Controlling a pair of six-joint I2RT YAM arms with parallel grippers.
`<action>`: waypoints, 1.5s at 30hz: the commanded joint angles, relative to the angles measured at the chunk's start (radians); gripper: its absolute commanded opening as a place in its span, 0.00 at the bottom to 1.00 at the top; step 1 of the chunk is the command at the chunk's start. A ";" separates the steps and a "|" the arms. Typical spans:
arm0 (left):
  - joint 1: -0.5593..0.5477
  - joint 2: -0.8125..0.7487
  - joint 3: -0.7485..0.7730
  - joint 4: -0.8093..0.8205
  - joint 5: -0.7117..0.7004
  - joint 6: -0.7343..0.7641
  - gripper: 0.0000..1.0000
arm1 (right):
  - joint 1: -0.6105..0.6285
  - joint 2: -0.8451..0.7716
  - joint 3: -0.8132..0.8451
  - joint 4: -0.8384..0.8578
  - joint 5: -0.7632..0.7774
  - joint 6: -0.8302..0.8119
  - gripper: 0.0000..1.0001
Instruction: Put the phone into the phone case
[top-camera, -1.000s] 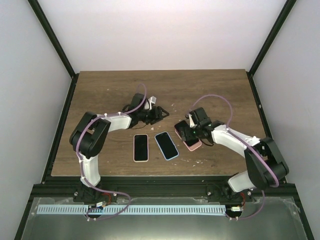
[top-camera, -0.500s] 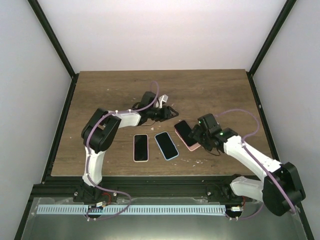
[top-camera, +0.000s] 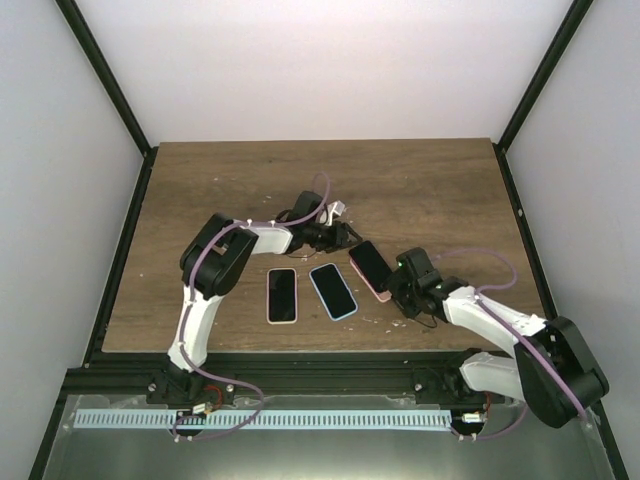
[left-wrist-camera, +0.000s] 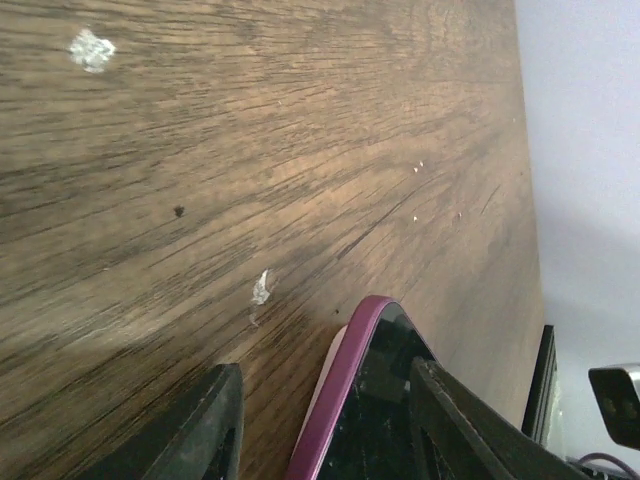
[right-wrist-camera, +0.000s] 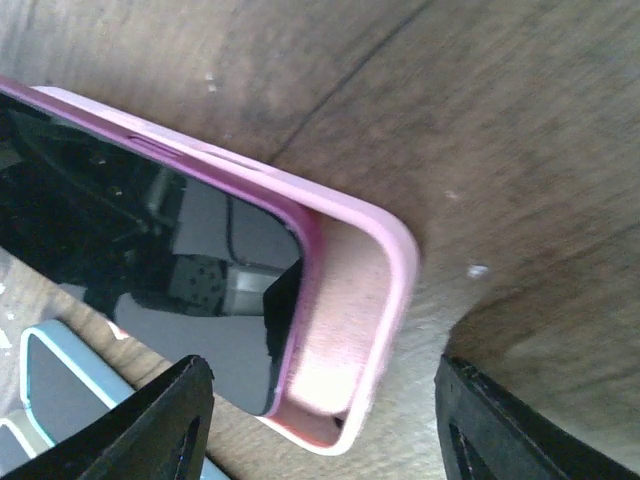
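A dark phone with a magenta rim (top-camera: 369, 262) lies slantwise on a pale pink phone case (top-camera: 384, 293), shifted toward the far end, so the case's near end is bare. My left gripper (top-camera: 345, 238) is open at the phone's far end. In the left wrist view its jaws (left-wrist-camera: 322, 405) straddle the phone's corner (left-wrist-camera: 385, 385), one finger over the screen. My right gripper (top-camera: 402, 289) is open at the case's near end. In the right wrist view (right-wrist-camera: 320, 410) the bare case end (right-wrist-camera: 350, 330) and the phone (right-wrist-camera: 150, 250) sit between the fingers.
Two other cased phones lie left of the pink case: one in a pink case (top-camera: 282, 295) and one in a blue case (top-camera: 332, 291). The table's front edge (top-camera: 330, 350) is close behind the right gripper. Black frame posts stand at the table's sides.
My left gripper has moved right to the phone's far end. My right gripper has drawn back off the phone to the case's near end and sits lower.
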 joint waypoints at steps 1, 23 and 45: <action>-0.019 0.019 0.037 -0.002 0.024 0.031 0.46 | 0.007 0.026 -0.025 0.110 -0.008 0.049 0.60; -0.057 -0.023 -0.032 -0.017 0.028 0.031 0.16 | 0.008 0.065 -0.075 0.214 0.007 0.053 0.37; -0.034 -0.203 -0.042 -0.222 -0.139 0.067 0.45 | 0.007 -0.202 -0.067 -0.017 0.060 -0.129 0.66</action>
